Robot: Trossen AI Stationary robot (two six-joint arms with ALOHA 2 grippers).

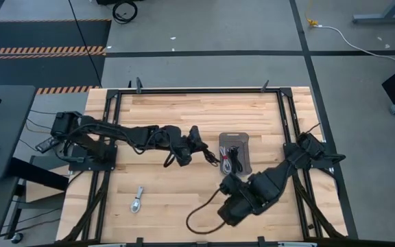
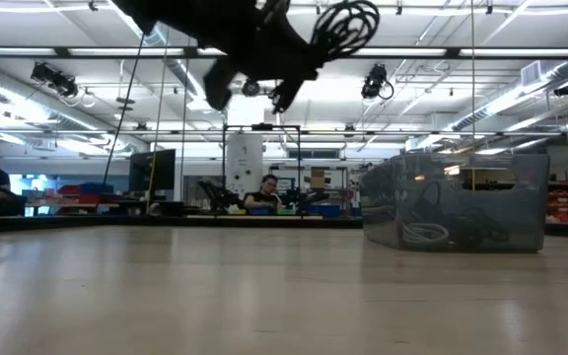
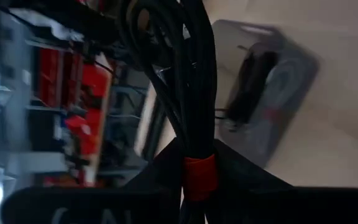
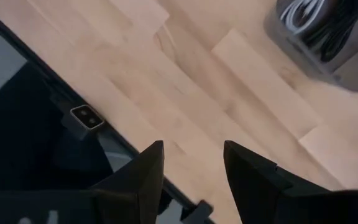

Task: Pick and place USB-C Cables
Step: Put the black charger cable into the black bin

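My left gripper (image 1: 199, 145) hangs high over the table's middle, just left of the grey tray (image 1: 235, 152), and is shut on a black coiled USB-C cable (image 1: 209, 155) bound with a red tie. In the low view the coil (image 2: 348, 25) sits well above the table. The tray (image 2: 457, 212) holds black and white coiled cables (image 2: 432, 229). One white/silver cable (image 1: 137, 200) lies flat on the wood toward the near left. My right gripper (image 4: 194, 155) is open over bare wood on the tray's near side and touches nothing. My left gripper pinches the black coil between its two fingers at the bundled part by the red tie (image 3: 199, 175). The loops (image 3: 185, 68) stick out past the fingertips toward the tray. The coil is lifted clear of the table.
The tray (image 3: 272, 93) stands on the table's right-middle. Black frame rails run along the table's edges (image 1: 204, 90), one by the right gripper (image 4: 86, 118). A loop of the right arm's own wire (image 1: 199, 214) lies near the near edge. Bare wood (image 1: 177, 199) spreads between the white cable and the right arm.
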